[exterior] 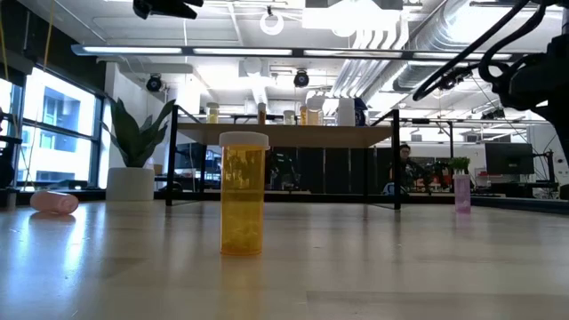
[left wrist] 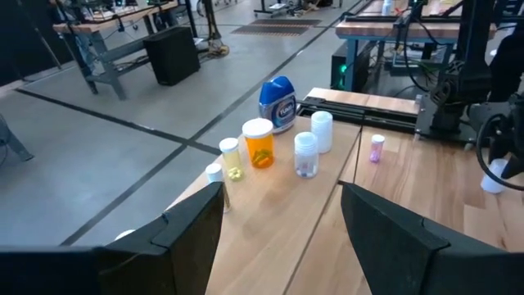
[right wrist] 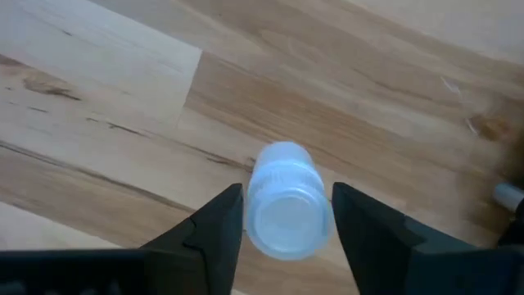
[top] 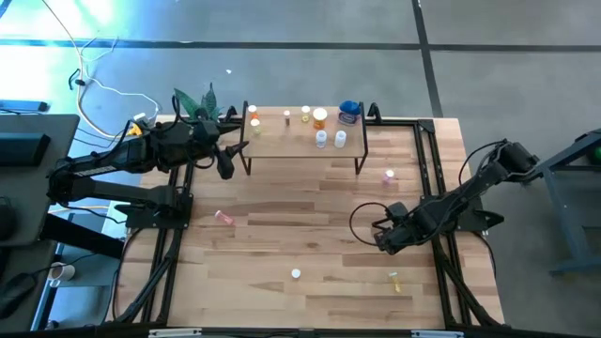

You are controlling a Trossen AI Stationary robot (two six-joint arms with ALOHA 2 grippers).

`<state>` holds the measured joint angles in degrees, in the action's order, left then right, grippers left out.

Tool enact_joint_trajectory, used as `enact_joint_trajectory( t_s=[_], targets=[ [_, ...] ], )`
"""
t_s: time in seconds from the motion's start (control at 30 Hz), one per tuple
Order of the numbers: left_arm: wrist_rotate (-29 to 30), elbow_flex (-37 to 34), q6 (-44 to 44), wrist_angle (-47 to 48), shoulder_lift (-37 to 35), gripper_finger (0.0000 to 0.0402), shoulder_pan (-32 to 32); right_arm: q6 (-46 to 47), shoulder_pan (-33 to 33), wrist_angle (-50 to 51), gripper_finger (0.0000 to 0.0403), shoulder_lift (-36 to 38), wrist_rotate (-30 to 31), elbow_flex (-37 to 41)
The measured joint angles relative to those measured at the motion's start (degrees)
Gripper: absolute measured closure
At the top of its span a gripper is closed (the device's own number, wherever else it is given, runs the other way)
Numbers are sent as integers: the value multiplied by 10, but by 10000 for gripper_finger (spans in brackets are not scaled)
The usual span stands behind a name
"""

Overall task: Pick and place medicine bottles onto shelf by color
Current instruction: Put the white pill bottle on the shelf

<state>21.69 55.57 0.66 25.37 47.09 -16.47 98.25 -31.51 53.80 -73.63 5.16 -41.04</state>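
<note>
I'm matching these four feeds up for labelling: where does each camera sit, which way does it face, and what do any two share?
High view: overhead, straight down on the table, both arms and the shelf.
Low view: at tabletop height, level across to the shelf; a yellow bottle stands close.
Left wrist view: above the shelf's end, past the open left gripper, along its bottles.
Right wrist view: facing down past the right gripper, whose fingers flank a white bottle.
Shared: the blue bottle appears in high and left wrist views.
</note>
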Motion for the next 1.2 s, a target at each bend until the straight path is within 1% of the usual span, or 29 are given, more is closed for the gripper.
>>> enact_joint_trajectory(
  t_s=[0.17, 0.23, 0.43, 0.53, 0.7, 0.93, 1.13, 1.2],
  targets=[
    [16, 0, 0, 0, 0, 165, 0, 19, 0, 0, 279, 1, -9, -1],
    [23, 0, 0, 0, 0, 165, 0, 20, 0, -1, 290, 1, -10, -6],
    [32, 0, 0, 0, 0, 165, 0, 23, 7, 0, 289, 1, -12, -35],
    [32, 0, 0, 0, 0, 165, 0, 17, 26, 5, 283, 1, -13, -60],
    [30, 0, 20, 1, 0, 165, 0, -26, 71, 6, 284, 1, -11, -102],
    [-16, 0, 45, 8, 0, 165, 0, -88, 136, 7, 284, 1, 30, -171],
    [-70, 0, 40, 43, 0, 165, -16, -175, 199, 8, 284, 1, 67, -232],
    [-82, 0, 40, 61, 0, 165, -24, -209, 223, 8, 284, 1, 70, -251]
  ],
)
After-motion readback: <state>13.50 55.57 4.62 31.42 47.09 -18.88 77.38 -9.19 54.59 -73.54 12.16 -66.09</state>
